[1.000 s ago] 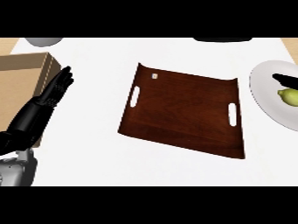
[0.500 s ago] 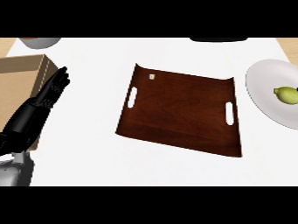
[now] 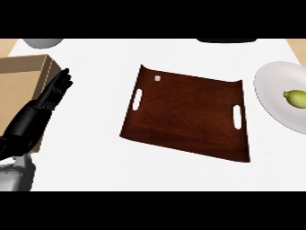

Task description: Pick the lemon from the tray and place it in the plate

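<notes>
Counter — lemon (image 3: 299, 99) far from left hand (image 3: 54, 92)

A dark wooden tray (image 3: 188, 117) with two slot handles lies flat in the middle of the white table (image 3: 95, 170). To the right of the tray, apart from it, a white plate (image 3: 281, 101) holds the yellow-green lemon (image 3: 298, 98), which sits near the plate's middle. To the left of the tray, the left hand (image 3: 54, 92) rests with straight fingers pointing away, beside a brown cardboard box (image 3: 13, 90) at the table's left edge. The right hand is out of sight.
</notes>
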### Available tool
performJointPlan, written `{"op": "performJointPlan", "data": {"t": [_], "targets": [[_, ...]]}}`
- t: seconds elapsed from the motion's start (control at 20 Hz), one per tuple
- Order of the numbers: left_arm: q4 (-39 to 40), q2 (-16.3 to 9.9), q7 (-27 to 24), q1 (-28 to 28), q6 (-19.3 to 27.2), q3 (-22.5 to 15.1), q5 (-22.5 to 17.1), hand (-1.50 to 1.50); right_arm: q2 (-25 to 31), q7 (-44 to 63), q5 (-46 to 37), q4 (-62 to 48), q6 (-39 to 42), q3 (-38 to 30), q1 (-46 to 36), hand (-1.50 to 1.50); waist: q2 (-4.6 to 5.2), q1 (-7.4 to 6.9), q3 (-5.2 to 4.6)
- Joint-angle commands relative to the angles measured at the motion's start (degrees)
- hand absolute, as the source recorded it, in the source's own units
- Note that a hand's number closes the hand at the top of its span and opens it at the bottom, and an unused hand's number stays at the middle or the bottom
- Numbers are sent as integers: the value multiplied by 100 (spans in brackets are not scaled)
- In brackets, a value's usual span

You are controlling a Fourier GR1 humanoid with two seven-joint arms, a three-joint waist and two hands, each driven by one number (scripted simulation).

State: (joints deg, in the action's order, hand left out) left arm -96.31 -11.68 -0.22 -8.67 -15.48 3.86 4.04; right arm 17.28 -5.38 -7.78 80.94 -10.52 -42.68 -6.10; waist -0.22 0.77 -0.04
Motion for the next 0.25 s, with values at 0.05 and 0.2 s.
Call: {"op": "performJointPlan", "data": {"t": [0.05,0.2], "targets": [[-393,244,255,158,141,-302,250,0,-161,454,179,1195,249,94,787,-150,9,-43,2],[31,109,70,-88,-28,-26,75,0,24,361,478,1060,658,23,970,-150,17,-42,4]]}}
